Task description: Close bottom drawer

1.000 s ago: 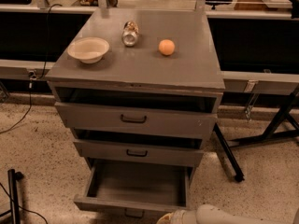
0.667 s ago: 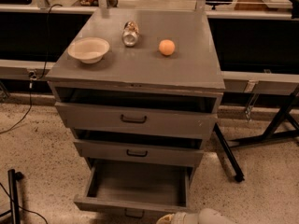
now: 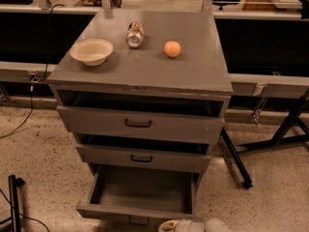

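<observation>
The grey cabinet [image 3: 145,74] stands on a speckled floor [image 3: 270,202]; its bottom drawer [image 3: 140,193] is pulled far out toward the near side and looks empty; its small dark handle [image 3: 138,221] shows at the near edge. The middle drawer [image 3: 142,159] and the top drawer [image 3: 140,123] are each a little open. The gripper [image 3: 176,225] is at the near edge of the view, just right of the handle and close to the bottom drawer's front; I cannot tell its state. On the top lie a bowl [image 3: 91,50] at left, a small can [image 3: 135,35] on its side, and an orange [image 3: 172,49] at right.
</observation>
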Available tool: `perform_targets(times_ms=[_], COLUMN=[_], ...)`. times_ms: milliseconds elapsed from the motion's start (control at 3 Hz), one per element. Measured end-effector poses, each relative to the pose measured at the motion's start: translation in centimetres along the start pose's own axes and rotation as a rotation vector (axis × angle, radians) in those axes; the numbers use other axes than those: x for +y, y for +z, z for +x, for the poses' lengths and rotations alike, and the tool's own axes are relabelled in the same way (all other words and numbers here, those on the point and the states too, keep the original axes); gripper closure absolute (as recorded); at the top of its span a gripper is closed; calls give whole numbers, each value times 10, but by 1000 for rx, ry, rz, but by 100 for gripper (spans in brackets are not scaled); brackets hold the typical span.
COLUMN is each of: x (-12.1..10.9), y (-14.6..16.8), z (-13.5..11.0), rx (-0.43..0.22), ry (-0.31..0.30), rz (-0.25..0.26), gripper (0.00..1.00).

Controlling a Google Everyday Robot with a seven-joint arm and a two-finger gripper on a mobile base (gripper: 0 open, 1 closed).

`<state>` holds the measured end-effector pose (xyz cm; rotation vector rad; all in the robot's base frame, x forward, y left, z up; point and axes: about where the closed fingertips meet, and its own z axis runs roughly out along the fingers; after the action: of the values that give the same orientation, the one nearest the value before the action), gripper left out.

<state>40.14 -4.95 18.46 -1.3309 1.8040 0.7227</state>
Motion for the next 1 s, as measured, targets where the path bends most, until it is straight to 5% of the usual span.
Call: perform_targets(times_ms=[1000], x=[-3], y=[18], z=[11], rx=[-70], ry=[4], rz=[22], gripper=[100])
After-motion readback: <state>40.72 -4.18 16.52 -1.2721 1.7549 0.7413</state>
